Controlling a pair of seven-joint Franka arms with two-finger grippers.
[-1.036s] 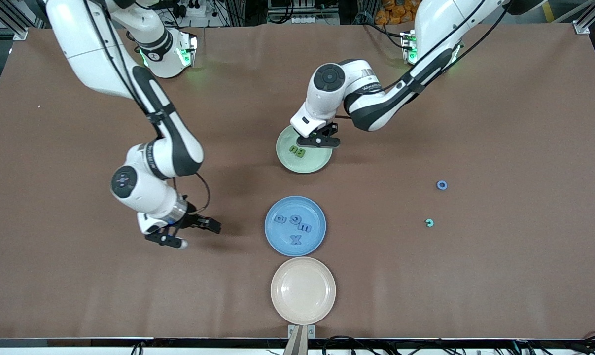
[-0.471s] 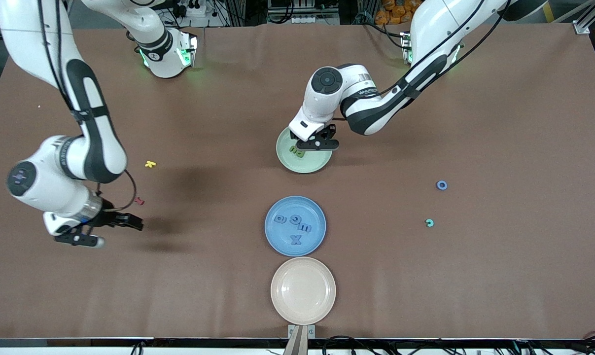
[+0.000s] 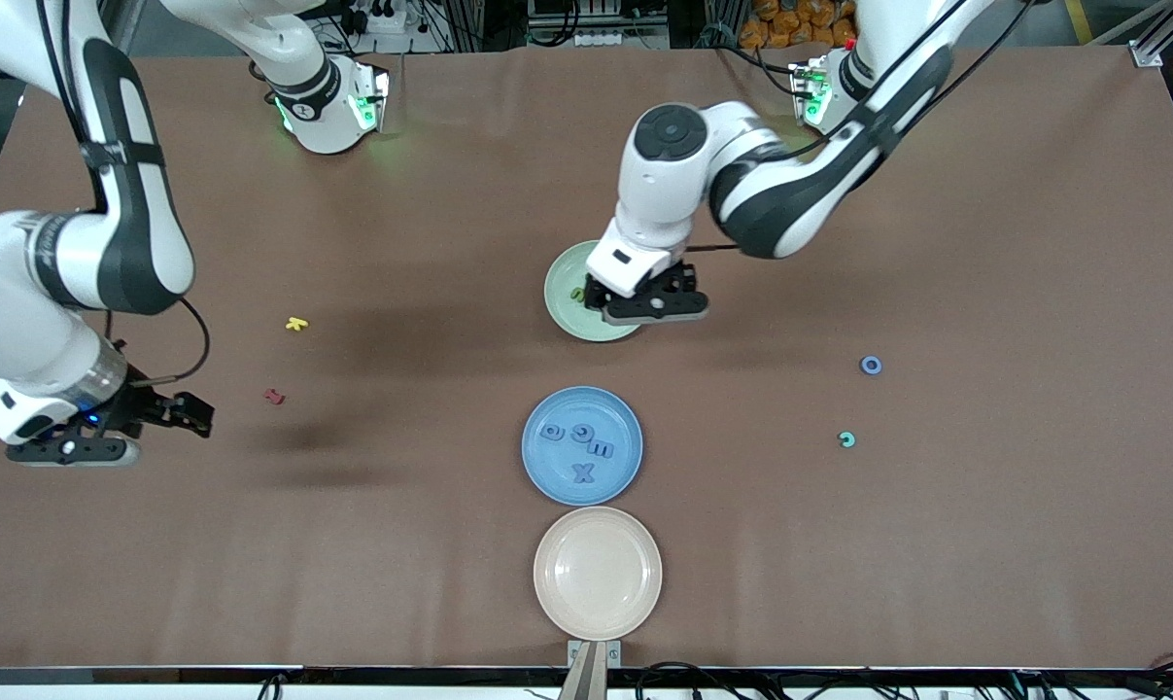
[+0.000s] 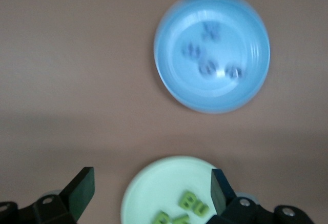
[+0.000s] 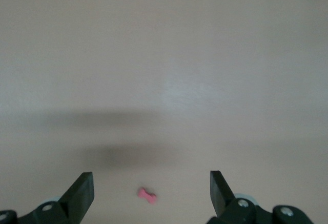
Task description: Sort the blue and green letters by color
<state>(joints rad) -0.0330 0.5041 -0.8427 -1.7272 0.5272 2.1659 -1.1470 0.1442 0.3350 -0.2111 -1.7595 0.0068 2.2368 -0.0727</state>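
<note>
Since 1 second ago our right arm has swung off toward its end of the table, uncovering a yellow letter and a red letter, while our left gripper has risen over the green plate and let go.

Under the left gripper, whose fingers stand spread and empty, the green plate carries the green letters. Nearer the front camera sits the blue plate with 4 blue letters, then a bare cream plate.

Our right gripper is moving over bare table, fingers spread, the red letter just ahead of it.

2 small rings lie toward the left arm's end.

We judge the letters light, stiff and thin; pinch each across a narrow stroke, fingertips low to the table.
</note>
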